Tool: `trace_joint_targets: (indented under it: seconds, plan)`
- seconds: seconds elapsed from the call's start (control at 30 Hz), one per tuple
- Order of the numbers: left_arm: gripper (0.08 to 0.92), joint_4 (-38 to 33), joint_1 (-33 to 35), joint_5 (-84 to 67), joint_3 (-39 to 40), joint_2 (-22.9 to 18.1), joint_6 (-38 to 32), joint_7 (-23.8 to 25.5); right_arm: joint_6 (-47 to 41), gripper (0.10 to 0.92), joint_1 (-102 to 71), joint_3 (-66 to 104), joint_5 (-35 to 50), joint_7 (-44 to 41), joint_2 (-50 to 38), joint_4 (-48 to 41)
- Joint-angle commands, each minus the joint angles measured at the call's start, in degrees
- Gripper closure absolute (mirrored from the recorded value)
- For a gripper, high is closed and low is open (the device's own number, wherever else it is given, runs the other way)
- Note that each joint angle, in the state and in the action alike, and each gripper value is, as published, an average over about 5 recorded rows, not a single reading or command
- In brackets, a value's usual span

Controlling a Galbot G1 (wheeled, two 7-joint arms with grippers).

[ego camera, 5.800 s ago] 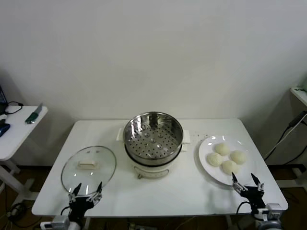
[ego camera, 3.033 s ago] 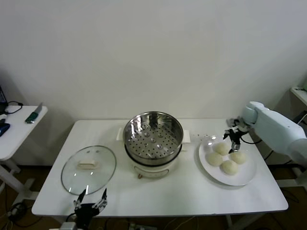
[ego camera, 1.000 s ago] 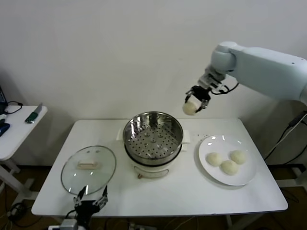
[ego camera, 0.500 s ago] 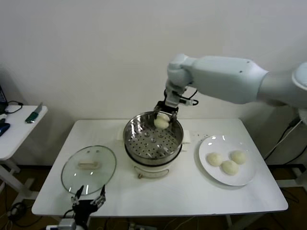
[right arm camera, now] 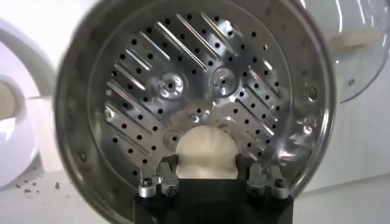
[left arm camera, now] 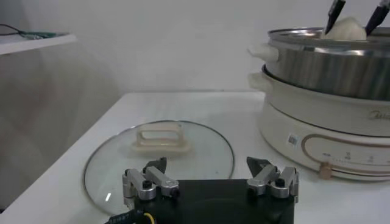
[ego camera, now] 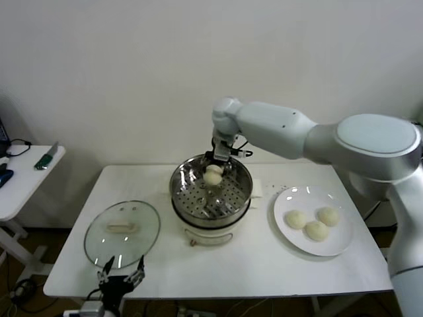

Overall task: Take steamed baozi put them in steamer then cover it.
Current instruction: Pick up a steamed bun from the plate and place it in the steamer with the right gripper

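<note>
White table (ego camera: 264, 264) against a plain white wall. Steamer (ego camera: 211, 191) sits mid-table on its white pot base; basket is bare apart from what the arm carries. Right gripper (ego camera: 214, 173) is over the basket, just inside the rim on the far side, fingers clenched on one baozi (ego camera: 213, 176). In the right wrist view the bun (right arm camera: 205, 152) sits squarely between the two fingers (right arm camera: 166, 171), pinched from both sides, bulging out past the tips above the perforated floor; can't tell whether it touches the floor. Three more baozi (ego camera: 316, 230) lie on the white plate (ego camera: 291, 198) to the right of the steamer. Cover (ego camera: 122, 232) lies flat on the table left of the steamer, handle up. Left gripper (left arm camera: 210, 179) is parked at the near table edge just beside the cover, fingers spread, holding nothing.
</note>
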Motion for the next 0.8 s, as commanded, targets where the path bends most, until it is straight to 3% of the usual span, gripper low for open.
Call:
trace_joint_targets:
  seconds: [0.03,0.57,0.8]
  plan:
    - [0.177,0.39,-0.14,-0.07,0.01,0.02,-0.03,-0.06,1.98,0.380,-4.09,0.98,-3.03,0.90,3.80,-9.71]
    - [0.177,0.57,-0.10,-0.19,0.02,-0.03,-0.30,-0.27,3.03,0.379,-5.80,2.08,-1.82,1.32,6.24,-14.36]
    - [0.177,0.05,0.11,-0.12,0.31,-0.35,-0.27,-0.35,2.89,0.243,-1.70,0.31,4.08,-1.15,4.51,-10.59]
